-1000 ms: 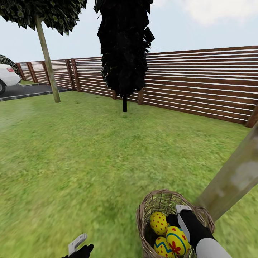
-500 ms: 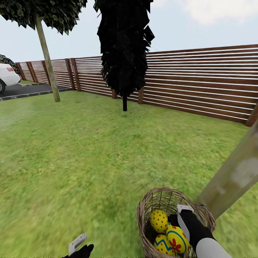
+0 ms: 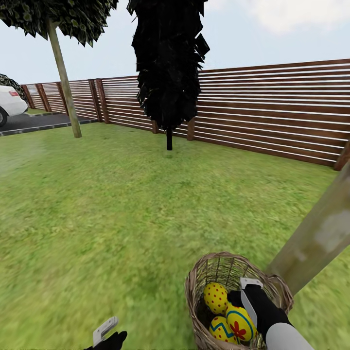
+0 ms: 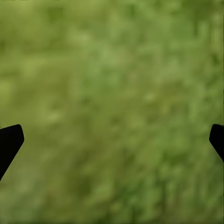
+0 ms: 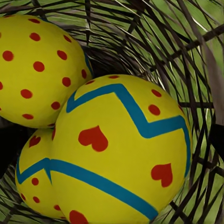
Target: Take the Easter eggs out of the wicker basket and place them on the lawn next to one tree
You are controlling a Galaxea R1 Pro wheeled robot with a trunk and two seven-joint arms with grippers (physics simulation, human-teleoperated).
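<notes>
The wicker basket (image 3: 201,284) stands on the lawn (image 3: 121,218) at the foot of a pale-trunked tree (image 3: 316,238). All three Easter eggs lie in it: a red-dotted one (image 3: 216,297), one with red hearts and a blue zigzag (image 3: 239,324), and a third (image 3: 221,331) beneath them. My right gripper (image 3: 244,305) reaches down into the basket. In the right wrist view the heart egg (image 5: 121,149) sits between its fingers, beside the dotted egg (image 5: 37,70), and the right gripper (image 5: 112,144) is open. My left gripper (image 3: 108,333) hangs open over bare grass (image 4: 112,112).
A black column-shaped tree (image 3: 167,63) stands in front of the brown slatted fence (image 3: 272,112). A second pale-trunked tree (image 3: 63,78) rises at the far left, near a white car (image 3: 9,104) on a paved strip. Open grass stretches between.
The whole head view has shifted slightly, so the camera moved. The right gripper stays in the basket around the heart egg, and the left gripper has not moved.
</notes>
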